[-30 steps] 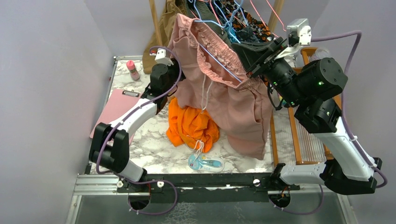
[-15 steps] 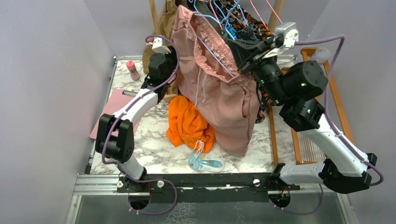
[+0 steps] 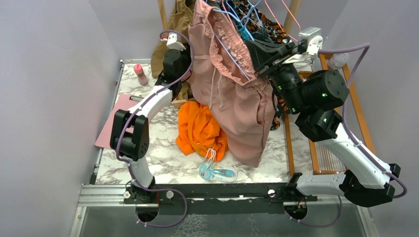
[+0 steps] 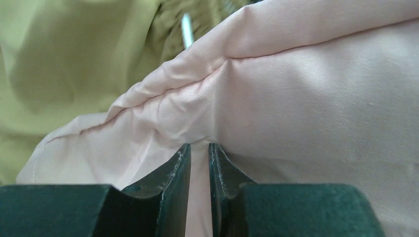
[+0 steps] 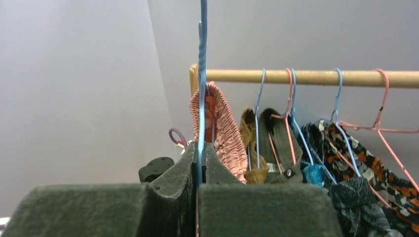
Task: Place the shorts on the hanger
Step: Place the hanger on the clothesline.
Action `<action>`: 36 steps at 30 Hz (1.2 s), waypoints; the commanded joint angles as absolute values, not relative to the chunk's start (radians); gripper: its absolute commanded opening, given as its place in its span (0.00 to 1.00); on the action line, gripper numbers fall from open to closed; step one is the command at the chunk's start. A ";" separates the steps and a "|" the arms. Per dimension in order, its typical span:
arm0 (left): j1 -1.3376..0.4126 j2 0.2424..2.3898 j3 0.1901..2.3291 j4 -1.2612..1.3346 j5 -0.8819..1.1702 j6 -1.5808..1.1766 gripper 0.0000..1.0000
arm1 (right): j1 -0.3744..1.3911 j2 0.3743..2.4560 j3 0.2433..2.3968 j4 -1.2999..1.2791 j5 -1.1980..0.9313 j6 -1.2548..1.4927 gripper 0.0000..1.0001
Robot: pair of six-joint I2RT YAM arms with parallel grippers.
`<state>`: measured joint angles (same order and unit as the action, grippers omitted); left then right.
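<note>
hanging baggy, dusty pink shorts (image 3: 242, 108) sit pinched in left jaws; right jaws clamp blue hanger (image 5: 202, 74).

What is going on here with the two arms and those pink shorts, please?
Both arms are holding the pink shorts up near the wooden rail. The right pincer is shut on the wire of the light blue hanger, and the shorts appear draped across it. The left pincer pinches a fold of their fabric. Some orange shorts lie on the table below.

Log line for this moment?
left gripper: shut on shorts | right gripper: shut on hanger | shorts: draped over hanger wire
</note>
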<state>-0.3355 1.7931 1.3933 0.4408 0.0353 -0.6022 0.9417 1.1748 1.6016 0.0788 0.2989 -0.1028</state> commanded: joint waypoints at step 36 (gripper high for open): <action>-0.250 1.354 0.931 0.475 -0.028 -0.575 0.76 | 0.928 1.409 1.557 0.534 0.370 -0.201 0.01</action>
